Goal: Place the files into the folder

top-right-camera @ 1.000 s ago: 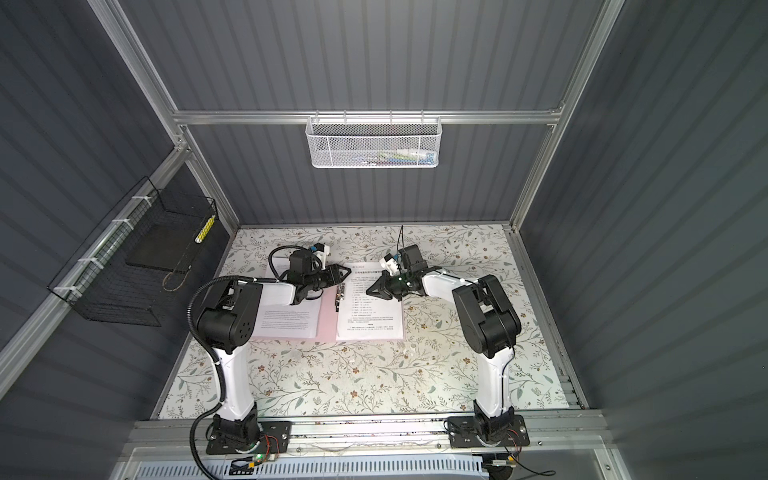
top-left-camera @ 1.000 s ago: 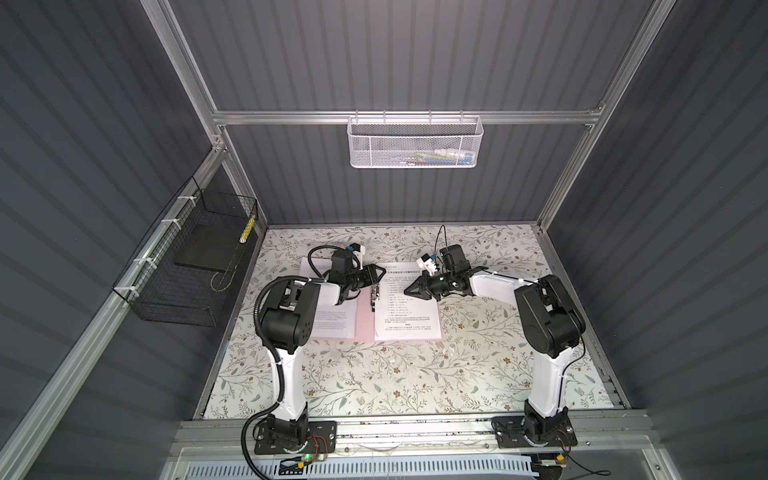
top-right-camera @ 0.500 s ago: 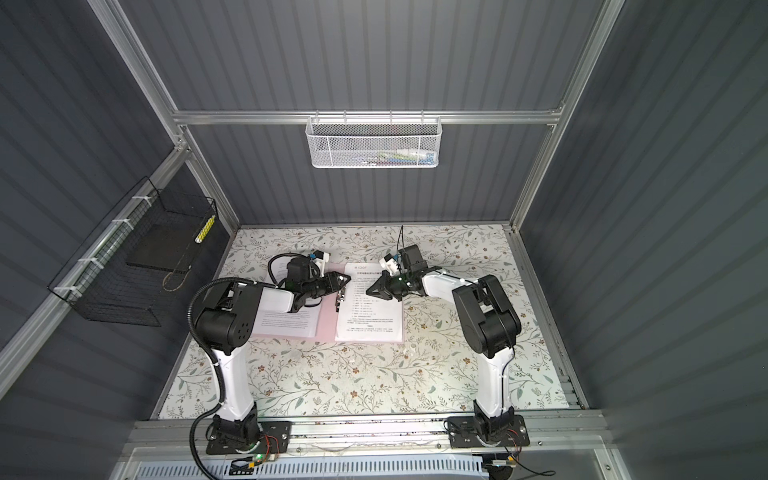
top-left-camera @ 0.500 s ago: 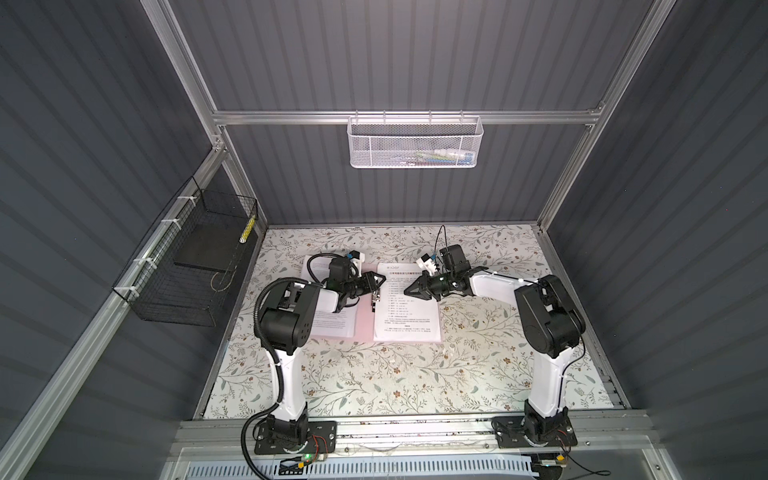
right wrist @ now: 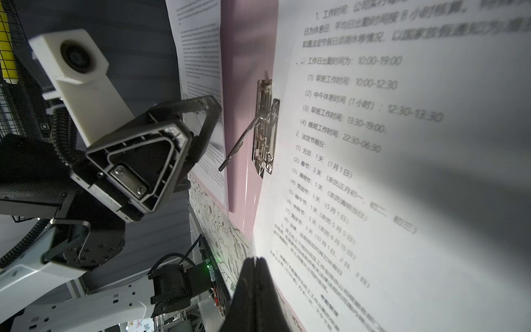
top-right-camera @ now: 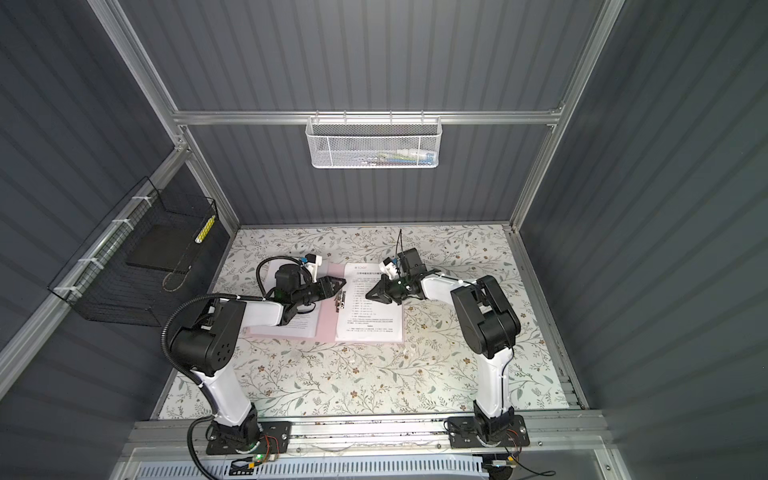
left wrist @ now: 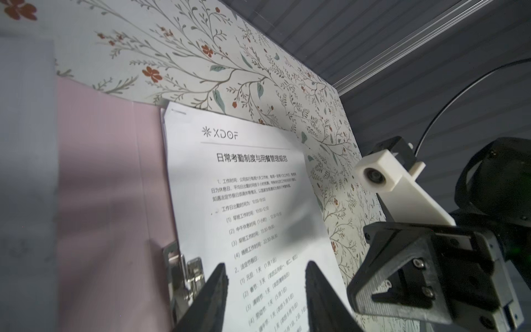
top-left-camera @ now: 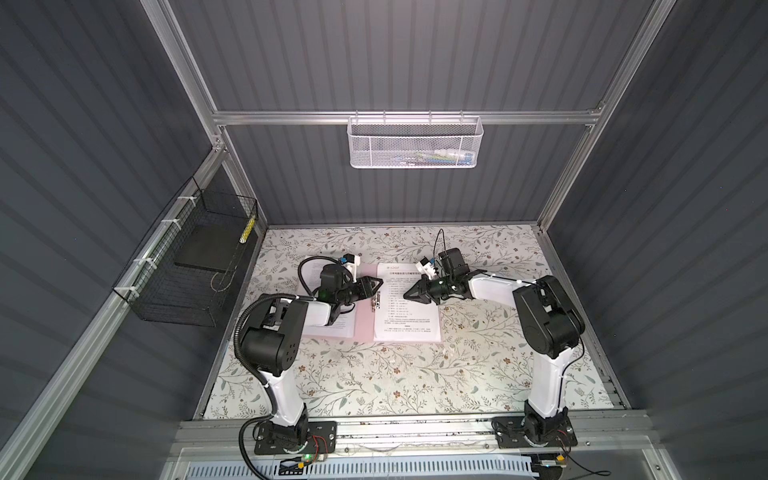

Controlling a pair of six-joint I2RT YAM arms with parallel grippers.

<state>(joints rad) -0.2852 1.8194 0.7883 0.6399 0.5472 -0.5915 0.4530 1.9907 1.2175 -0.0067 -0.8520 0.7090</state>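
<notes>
Two hands mid-frame: my L hand half spread, holding nothing, by folder clip; R hand pinched closed, nothing held, over files.

Boxed in by dark grey ribbed walls on aluminium framing. Floored with a pale floral-print tabletop. Hung with a white mesh basket at the back and a black wire basket at the left, holding a dark slab. Evenly lit
</notes>
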